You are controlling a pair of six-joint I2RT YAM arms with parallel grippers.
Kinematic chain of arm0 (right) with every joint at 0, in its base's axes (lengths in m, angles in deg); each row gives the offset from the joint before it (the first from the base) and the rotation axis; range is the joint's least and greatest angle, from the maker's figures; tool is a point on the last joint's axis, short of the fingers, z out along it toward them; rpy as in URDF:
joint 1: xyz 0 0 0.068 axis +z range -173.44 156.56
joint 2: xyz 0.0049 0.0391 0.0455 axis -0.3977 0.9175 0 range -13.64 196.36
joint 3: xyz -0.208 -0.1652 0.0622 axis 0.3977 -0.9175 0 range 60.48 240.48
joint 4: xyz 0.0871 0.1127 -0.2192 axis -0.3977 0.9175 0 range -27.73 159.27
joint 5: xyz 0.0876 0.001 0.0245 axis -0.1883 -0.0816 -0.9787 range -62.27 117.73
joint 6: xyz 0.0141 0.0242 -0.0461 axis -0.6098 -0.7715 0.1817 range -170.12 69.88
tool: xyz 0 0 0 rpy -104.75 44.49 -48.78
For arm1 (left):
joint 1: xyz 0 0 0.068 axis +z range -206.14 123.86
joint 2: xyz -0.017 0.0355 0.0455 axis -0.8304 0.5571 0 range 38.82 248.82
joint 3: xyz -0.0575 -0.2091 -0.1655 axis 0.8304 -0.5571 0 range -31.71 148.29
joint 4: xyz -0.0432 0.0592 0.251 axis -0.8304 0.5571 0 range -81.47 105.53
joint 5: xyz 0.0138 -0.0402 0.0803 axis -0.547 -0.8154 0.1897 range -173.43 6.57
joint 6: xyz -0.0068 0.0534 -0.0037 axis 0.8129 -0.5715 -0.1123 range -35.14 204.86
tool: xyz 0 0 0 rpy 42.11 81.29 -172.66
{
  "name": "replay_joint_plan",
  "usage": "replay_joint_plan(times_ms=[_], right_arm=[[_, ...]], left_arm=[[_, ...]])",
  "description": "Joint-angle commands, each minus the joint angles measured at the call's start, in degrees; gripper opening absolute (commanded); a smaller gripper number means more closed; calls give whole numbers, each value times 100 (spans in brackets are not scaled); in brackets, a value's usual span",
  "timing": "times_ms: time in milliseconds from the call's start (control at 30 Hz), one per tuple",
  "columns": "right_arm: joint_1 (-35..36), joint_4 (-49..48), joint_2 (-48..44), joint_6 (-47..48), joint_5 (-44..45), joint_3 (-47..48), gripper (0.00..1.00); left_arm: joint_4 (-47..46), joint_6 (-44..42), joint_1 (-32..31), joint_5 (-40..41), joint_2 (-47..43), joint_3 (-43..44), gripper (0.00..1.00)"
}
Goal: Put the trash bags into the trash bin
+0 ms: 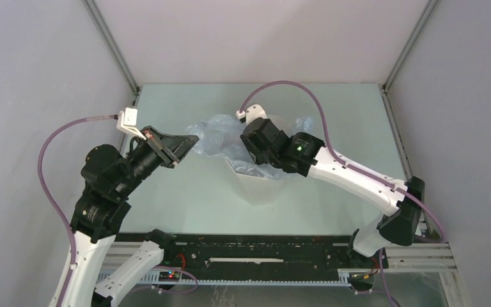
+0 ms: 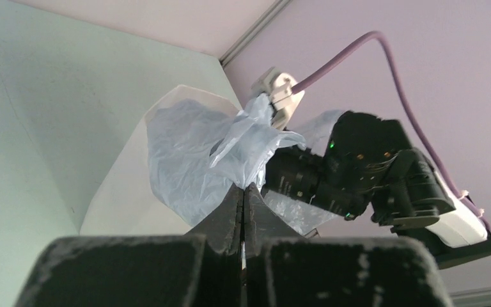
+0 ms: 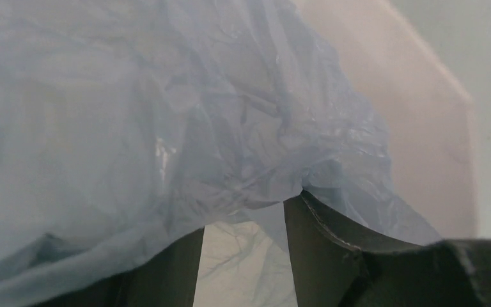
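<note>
The pale-blue trash bag (image 1: 214, 134) lies crumpled over the mouth of the white trash bin (image 1: 259, 188) at mid table. My left gripper (image 2: 244, 188) is shut on a bunched edge of the bag (image 2: 192, 153) and holds it up to the left of the bin (image 2: 121, 198). My right gripper (image 3: 252, 214) hovers over the bin's mouth. Its jaws stand apart, the film (image 3: 134, 128) is draped over both fingertips, and the gap between them shows. The bin's wall (image 3: 422, 128) rises behind the film.
The right arm's black wrist (image 2: 358, 166) sits close across the bin from my left fingers. Grey enclosure walls (image 1: 38, 77) stand at left, right and back. The arm bases and a black rail (image 1: 256, 252) run along the near edge.
</note>
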Motion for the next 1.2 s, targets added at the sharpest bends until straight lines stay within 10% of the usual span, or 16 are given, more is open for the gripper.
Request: replay_joint_plan(times_ms=[0, 333, 800, 1167], right_arm=[[-9, -642, 121, -391, -488, -317, 54], [-567, -450, 662, -364, -1602, -38, 55], [-98, 1769, -404, -1453, -1660, 2218, 95], [154, 2022, -811, -1170, -872, 1354, 75]], left_arm=[[-121, 119, 35, 264, 78, -42, 0], [-137, 267, 35, 472, 705, -307, 0], [331, 188, 26, 351, 621, -43, 1], [359, 370, 26, 424, 627, 209, 0]])
